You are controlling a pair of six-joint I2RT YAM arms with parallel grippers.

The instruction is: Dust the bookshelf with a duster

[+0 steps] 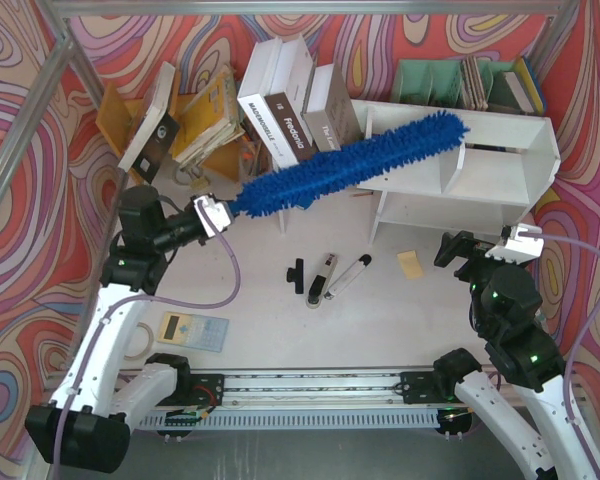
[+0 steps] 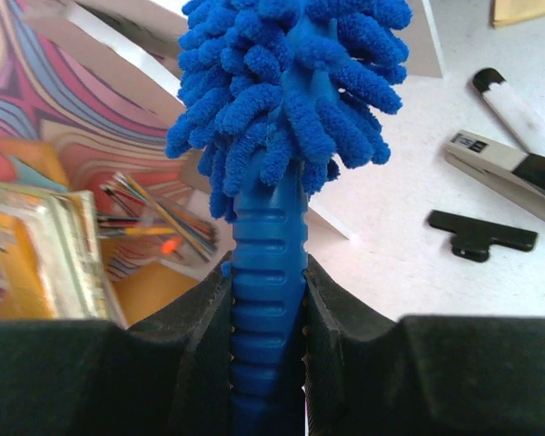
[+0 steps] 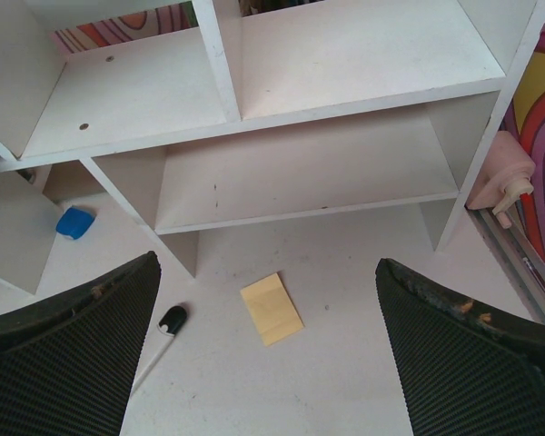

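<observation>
The blue fluffy duster slants from the left gripper up to the right, and its far end lies over the top left part of the white bookshelf. My left gripper is shut on the duster's ribbed blue handle, with the fluffy head straight ahead of the fingers. My right gripper is open and empty, high in front of the bookshelf. In the right wrist view the right gripper faces the two cubbies and the lower shelf.
White books lean behind the duster and a green rack stands at the back right. A black clip, a stapler, a pen and a yellow note lie on the table. A calculator lies near left.
</observation>
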